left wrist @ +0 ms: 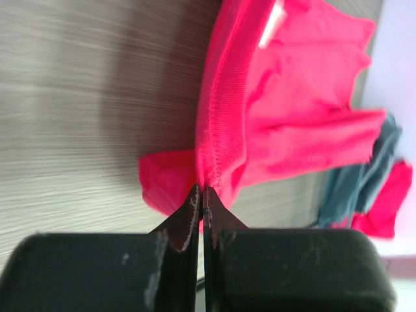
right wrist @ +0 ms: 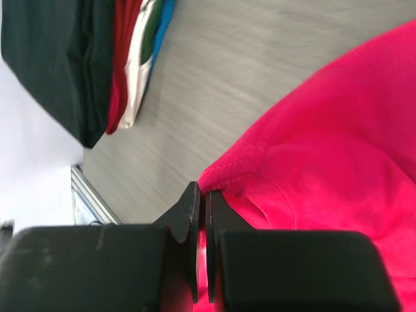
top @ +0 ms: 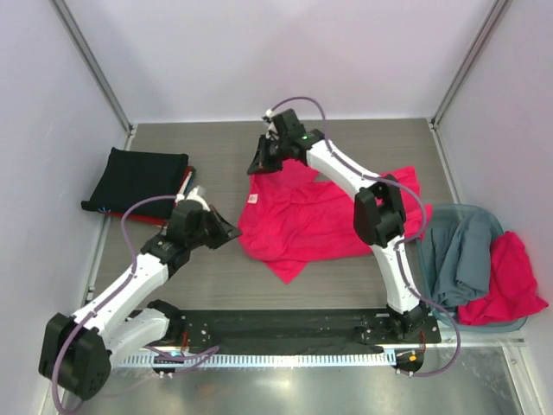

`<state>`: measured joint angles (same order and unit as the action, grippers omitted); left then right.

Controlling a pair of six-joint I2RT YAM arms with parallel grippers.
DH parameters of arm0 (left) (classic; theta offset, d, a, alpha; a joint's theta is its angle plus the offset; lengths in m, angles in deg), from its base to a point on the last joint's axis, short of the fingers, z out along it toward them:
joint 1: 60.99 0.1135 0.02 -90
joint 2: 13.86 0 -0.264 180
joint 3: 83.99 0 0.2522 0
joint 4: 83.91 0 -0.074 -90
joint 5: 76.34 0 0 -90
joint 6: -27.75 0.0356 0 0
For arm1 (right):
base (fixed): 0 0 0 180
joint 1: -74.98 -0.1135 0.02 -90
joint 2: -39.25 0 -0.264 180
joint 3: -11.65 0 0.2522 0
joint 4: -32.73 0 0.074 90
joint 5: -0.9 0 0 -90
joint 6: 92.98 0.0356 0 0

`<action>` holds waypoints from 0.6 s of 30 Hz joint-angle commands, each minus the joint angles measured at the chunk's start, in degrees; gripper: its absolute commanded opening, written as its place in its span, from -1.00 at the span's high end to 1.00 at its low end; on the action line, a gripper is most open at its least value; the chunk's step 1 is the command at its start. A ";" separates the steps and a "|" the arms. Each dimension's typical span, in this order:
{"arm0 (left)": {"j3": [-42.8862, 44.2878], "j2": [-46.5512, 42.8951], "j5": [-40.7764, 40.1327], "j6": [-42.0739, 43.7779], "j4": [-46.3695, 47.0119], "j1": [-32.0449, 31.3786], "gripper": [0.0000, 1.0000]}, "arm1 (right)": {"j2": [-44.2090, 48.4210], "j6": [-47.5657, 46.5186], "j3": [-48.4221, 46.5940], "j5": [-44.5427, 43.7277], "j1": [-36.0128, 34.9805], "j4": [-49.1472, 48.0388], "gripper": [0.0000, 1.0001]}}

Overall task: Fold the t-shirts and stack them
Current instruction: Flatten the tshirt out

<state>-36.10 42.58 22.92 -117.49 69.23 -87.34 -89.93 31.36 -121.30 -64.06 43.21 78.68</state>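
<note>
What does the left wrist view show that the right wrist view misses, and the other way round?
Only the left wrist: the white neck label on the pink t-shirt, and the grey-blue shirt heaped beyond it.
Only the right wrist: the folded stack, black on top, dark red beneath.
Both: the pink t-shirt's edge pinched in a shut claw, the left claw in one and the right claw in the other, above the wood-grain table.

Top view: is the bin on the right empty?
No, the bin holds a grey-blue shirt and a pinkish-red shirt.
</note>
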 commanded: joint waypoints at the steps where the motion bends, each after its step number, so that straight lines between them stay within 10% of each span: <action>1: -4.06 -3.09 4.17 -0.66 2.64 5.07 1.00 | 2.64 -1.48 -3.41 -0.51 -2.85 -8.10 0.90; 9: -6.97 -0.55 9.19 -0.13 4.13 13.58 1.00 | -5.90 -1.04 -13.41 1.68 -7.34 -13.55 0.90; 14: -6.36 0.68 10.70 0.40 4.58 18.43 1.00 | -2.84 -4.02 -8.79 -1.36 -7.26 -14.08 -0.24; 18: -5.22 1.03 8.76 1.63 3.79 18.79 1.00 | 9.08 -7.62 7.69 -7.70 -3.23 -14.25 -0.32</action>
<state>-43.08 43.43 30.43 -117.28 71.37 -68.96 -91.90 27.36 -122.31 -65.83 36.30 66.22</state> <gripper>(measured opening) 0.005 0.655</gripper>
